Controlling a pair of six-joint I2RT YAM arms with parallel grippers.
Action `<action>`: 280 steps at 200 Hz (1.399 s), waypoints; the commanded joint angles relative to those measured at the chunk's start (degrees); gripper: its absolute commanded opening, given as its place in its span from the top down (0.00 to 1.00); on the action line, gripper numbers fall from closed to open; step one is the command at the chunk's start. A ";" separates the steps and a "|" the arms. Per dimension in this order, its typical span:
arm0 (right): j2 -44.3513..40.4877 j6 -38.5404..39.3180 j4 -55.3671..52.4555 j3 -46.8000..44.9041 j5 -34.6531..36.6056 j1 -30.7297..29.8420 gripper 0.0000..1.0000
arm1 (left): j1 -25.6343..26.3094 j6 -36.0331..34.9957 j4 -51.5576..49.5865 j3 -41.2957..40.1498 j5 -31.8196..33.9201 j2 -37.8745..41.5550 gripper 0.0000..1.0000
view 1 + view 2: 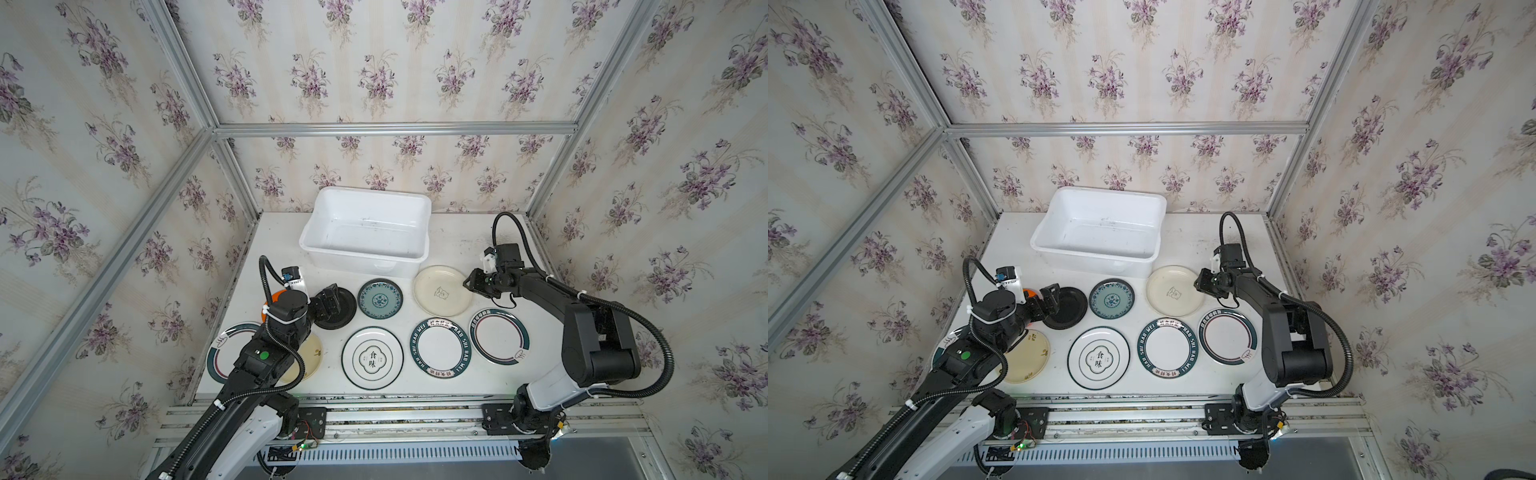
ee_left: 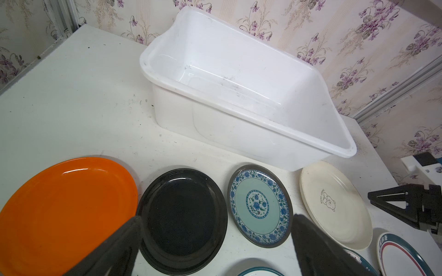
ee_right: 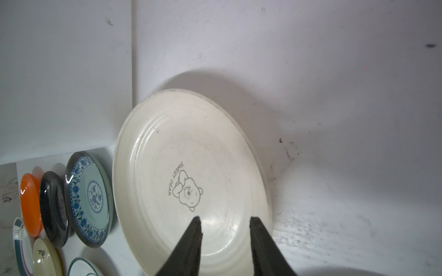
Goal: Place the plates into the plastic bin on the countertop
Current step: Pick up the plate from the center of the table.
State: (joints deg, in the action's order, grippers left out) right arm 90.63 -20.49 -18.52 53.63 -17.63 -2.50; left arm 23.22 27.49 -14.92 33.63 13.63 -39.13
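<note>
bench (image 1: 453,245): white, scuffed, dark specks
room: floral wallpaper (image 1: 374,75), aluminium rails (image 1: 395,129)
plastic bin (image 1: 365,259): upper centre
plates (image 1: 372,358): on the bench below it
left hand (image 2: 216,217): wide, over black plate (image 2: 184,215)
right hand (image 3: 225,218): narrow gap, over cream plate (image 3: 191,143)

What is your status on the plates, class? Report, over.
Left fingers wide open above black plate. Right fingers part open at bear plate's rim, no grip. Plastic bin empty, nothing blocking.

Orange plate (image 1: 275,297) mostly behind the left arm (image 1: 266,357)
</note>
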 commanded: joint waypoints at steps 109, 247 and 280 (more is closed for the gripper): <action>6.64 -0.23 1.07 0.41 -1.48 0.22 0.70 | -0.02 -0.28 -0.13 -0.67 0.61 1.68 0.01; 1.48 -3.13 1.96 -2.35 7.04 0.93 1.00 | -0.02 -1.38 -1.52 0.48 -1.45 2.95 0.01; -5.03 -4.75 0.43 -3.93 11.58 1.58 1.00 | -0.02 -0.09 -1.78 0.59 -3.71 3.54 0.01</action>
State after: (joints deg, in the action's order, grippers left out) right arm 89.45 -23.22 -17.52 50.39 -10.31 -1.32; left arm 23.22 26.44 -16.27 33.69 11.79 -35.77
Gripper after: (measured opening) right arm 0.081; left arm 0.993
